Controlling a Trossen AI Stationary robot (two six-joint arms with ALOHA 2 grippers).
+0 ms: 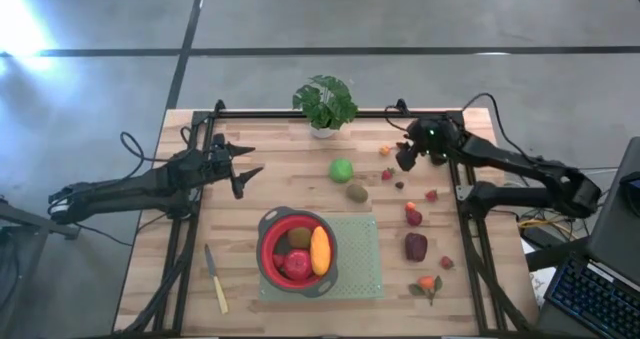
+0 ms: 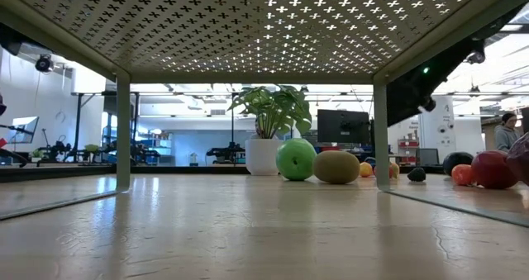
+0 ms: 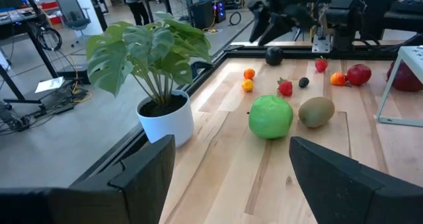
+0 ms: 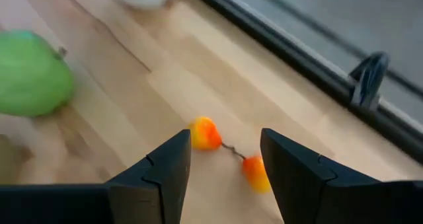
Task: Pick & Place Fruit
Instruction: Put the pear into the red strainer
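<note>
Unlabelled orange fruit pair (image 4: 228,154) lies between the right gripper's (image 4: 223,164) parted fingers; left gripper (image 3: 231,174) gapes wide.

One red bowl (image 1: 268,241) sits on one green stand (image 1: 362,261) and holds three fruit: an orange piece (image 1: 320,249), a red apple (image 1: 296,265) and a brown kiwi (image 1: 298,238). Loose on the table are one green ball (image 1: 342,169), one kiwi (image 1: 357,192), one dark-red lump (image 1: 415,246) and roughly seven tiny red or orange pieces, too small to count surely. There is also one potted plant (image 1: 325,102), one knife (image 1: 216,279) and two arms
</note>
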